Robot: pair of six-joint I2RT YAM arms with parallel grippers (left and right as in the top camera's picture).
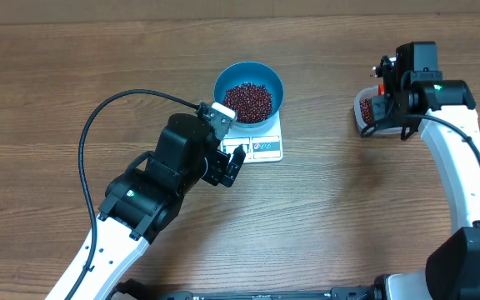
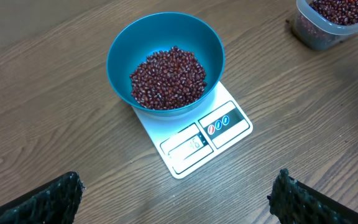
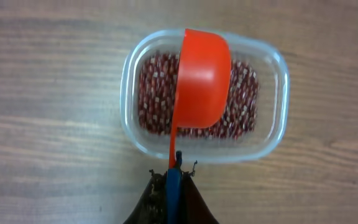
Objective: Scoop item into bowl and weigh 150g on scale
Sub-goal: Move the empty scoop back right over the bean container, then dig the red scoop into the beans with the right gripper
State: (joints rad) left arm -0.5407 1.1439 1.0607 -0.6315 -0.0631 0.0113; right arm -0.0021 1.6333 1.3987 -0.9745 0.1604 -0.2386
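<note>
Beans (image 2: 168,78), small and dark red-brown, heaped in a deep light blue bowl (image 2: 120,50). Bowl set on the rear part of a small white scale (image 2: 241,127), wider than it and overhanging its back, with the display panel and small buttons left bare along the front edge; digits on the display too faint to read. Scale flat on a wood-grain counter (image 1: 73,58), near the middle. Left tool (image 2: 176,199) spread wide and holding nothing, close by the front left corner of the scale, its two dark fingers (image 2: 58,196) far apart at the bottom corners of the wrist view. Well off to the right on the counter, a clear rounded-rectangular plastic tub (image 3: 277,124) with more beans across its floor. Right tool (image 3: 174,186) clamped tight on the thin handle of an orange-red scoop (image 3: 202,78). Scoop over the middle of the tub, only its smooth rounded outer side showing to the wrist camera; touching the beans beneath or not, impossible to tell. Right arm (image 1: 465,158), white, reaching in from the lower right corner of the overhead view.
</note>
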